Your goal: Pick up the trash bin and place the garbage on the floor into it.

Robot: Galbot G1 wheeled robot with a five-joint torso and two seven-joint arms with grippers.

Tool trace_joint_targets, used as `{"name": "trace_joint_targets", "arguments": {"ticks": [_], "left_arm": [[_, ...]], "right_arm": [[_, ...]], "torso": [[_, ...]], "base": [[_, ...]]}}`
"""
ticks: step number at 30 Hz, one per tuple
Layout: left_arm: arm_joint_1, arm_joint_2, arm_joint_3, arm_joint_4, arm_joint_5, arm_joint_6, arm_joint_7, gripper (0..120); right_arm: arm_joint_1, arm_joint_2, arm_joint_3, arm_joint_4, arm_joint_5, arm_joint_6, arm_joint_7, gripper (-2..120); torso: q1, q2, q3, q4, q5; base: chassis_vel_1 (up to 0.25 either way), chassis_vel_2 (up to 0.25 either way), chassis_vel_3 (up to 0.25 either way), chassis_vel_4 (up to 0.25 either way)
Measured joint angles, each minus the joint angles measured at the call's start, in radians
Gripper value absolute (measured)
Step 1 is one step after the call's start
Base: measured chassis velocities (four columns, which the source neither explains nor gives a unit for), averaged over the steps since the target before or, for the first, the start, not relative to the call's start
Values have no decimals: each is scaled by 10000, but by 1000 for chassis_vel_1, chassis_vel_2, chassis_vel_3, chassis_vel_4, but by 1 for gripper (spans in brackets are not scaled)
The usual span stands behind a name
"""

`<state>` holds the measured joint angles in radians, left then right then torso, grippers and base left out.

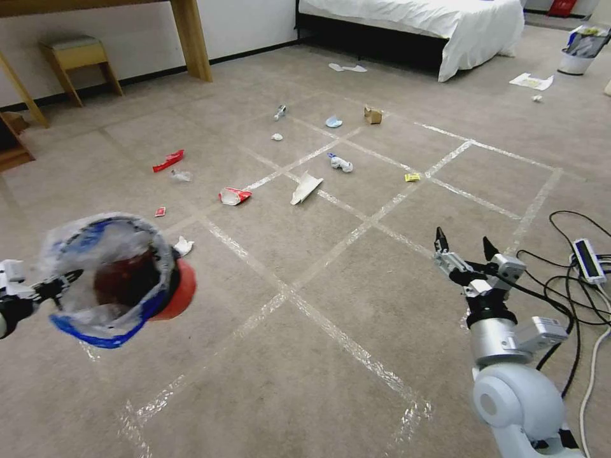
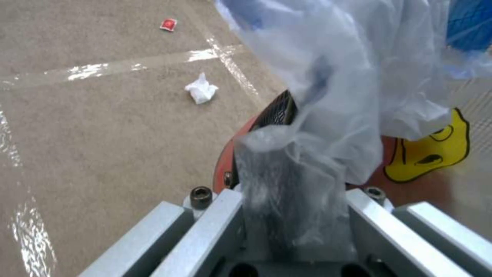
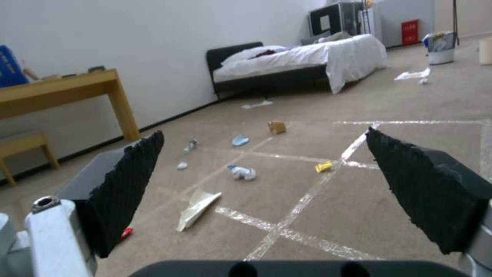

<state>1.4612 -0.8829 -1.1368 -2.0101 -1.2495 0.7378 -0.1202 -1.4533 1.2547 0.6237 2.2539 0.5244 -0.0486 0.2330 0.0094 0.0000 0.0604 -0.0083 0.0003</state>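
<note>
Tilted trash bin (image 1: 121,280) hangs clamped in left gripper (image 1: 63,283) jaws; right gripper (image 1: 463,245) raised, jaws apart.

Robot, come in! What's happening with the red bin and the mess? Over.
Left gripper shut on trash bin, held off the floor. Right gripper open, empty, above carpet. Garbage scattered ahead; crumpled tissue nearest the bin.

Trash bin (image 1: 143,280) at lower left of the frame, held off the floor (image 1: 305,356) by the left claw (image 1: 67,280) at its rim; right claw (image 1: 463,245) at lower right, jaws apart. Garbage (image 1: 305,187) scattered mid-frame across the tape grid; bed (image 1: 439,25) upper right, desk (image 1: 184,32) upper left.
</note>
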Motion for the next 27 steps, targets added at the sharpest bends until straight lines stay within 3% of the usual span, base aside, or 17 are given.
{"name": "trace_joint_targets", "arguments": {"ticks": [2, 3, 4, 5, 6, 7, 11, 14, 17, 27], "left_arm": [[276, -293, 60, -714, -3, 0, -746, 0], [276, -293, 60, -714, -3, 0, -746, 0], [462, -429, 128, -1086, -3, -6, -1311, 0], [462, -429, 128, -1086, -3, -6, -1311, 0], [680, -471, 215, -1388, -1, -7, -1813, 0], [902, -414, 289, -1582, -16, -6, -2221, 0], [1204, -73, 325, -1629, -240, -7, -2775, 0], [1400, 248, 301, -1617, -1255, -9, -3551, 0], [1453, 295, 268, -1768, -2027, -16, -4027, 0], [1595, 25, 353, -1947, -1936, -23, -4089, 0]], "right_arm": [[-90, -4, 43, 125, 46, 0, -6, 100], [-90, -4, 43, 125, 46, 0, -6, 100], [-134, -14, 43, 177, 71, -14, -7, 100], [-134, -14, 43, 177, 71, -14, -7, 100], [-161, -39, 45, 200, 73, -15, -19, 100], [-165, -81, 45, 210, 71, -15, -22, 100], [-153, -155, 93, 248, 71, 0, -30, 100], [-148, -273, 182, 320, 175, 101, -64, 100], [-100, -356, 234, 364, 281, 119, -60, 100], [-182, -510, 457, 448, 254, 122, -33, 100]], "torso": [[0, 0, 0, -1, 0], [0, 0, 0, -1, 0], [-1, 0, 0, 0, 0], [-1, 0, 0, 0, 0], [0, 0, 0, 1, -1], [-1, 0, 0, 2, -3], [-1, 0, 0, 2, -1], [-1, 0, 0, 1, -3], [0, 0, 0, 1, -2], [0, 0, 0, 1, -3]], "base": [[0, 0, 0, 0], [0, 0, 0, 0], [0, 0, 0, 0], [0, 0, 0, 0], [0, 0, 0, 0], [0, 0, 0, 0], [0, 0, 0, 0], [0, 0, 0, 0], [0, 0, 0, 0], [0, 0, 0, 0]]}}
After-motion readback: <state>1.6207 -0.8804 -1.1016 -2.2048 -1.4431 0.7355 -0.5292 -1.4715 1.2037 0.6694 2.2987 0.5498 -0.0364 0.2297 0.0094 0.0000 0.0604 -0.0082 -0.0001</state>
